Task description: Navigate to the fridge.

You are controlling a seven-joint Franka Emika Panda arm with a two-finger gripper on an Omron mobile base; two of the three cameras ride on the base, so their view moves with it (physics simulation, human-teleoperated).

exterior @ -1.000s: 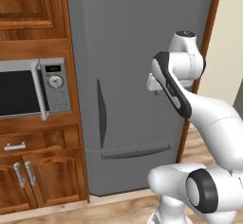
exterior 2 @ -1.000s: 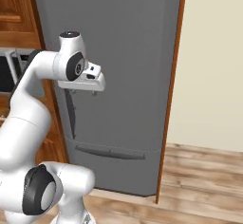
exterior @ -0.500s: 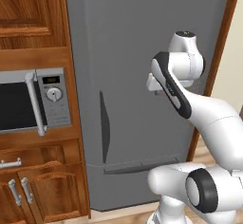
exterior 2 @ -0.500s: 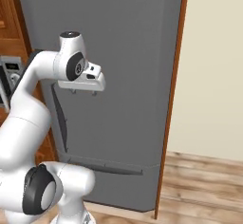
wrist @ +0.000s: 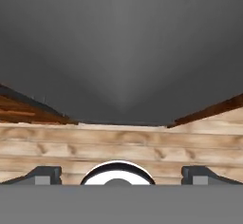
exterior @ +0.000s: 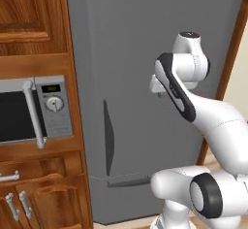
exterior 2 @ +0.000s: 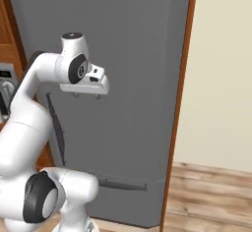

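The fridge stands directly ahead of you, close, with its dark door handle beside the microwave. Your claw hangs spread and empty. Drive further and the raised arm could strike the door.

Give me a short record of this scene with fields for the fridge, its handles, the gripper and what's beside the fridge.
fridge: tall grey appliance, doors shut, right in front of the base
door handle: dark, curved, vertical
drawer handle: horizontal, low on the front
gripper: open, holding nothing, pointing down at the wood floor
left of fridge: microwave set in wood cabinets
right of fridge: cream wall
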